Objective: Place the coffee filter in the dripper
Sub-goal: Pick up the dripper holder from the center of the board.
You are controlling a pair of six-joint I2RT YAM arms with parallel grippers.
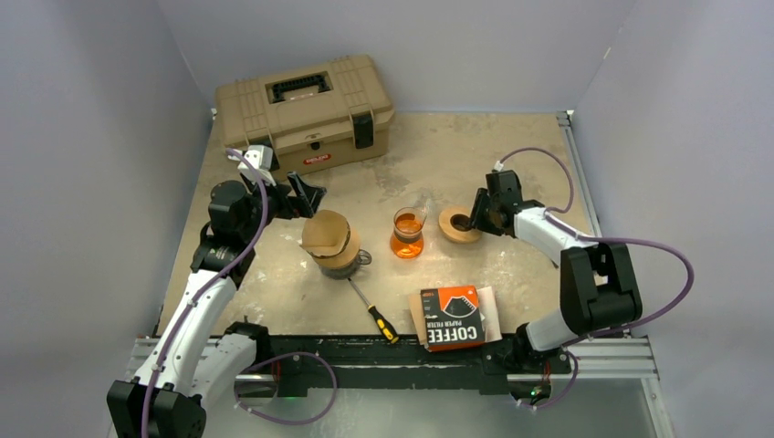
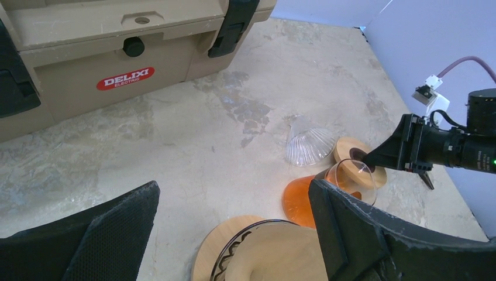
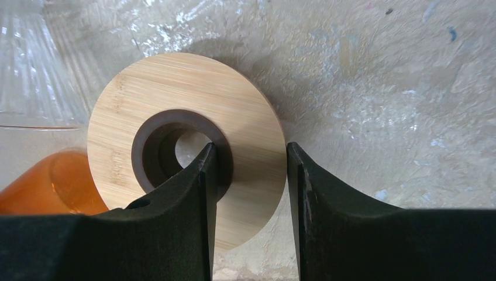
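Seemingly the filter is seated, with the left arm nearest.
The tan coffee filter (image 1: 326,230) sits in the mouth of the wood-collared glass dripper (image 1: 341,261), just in front of the left gripper (image 1: 308,192), whose jaws gape wide and empty. The right gripper (image 3: 248,158), well apart beyond the orange glass (image 1: 408,235), pinches a wooden ring (image 3: 169,88), one finger in its hole.
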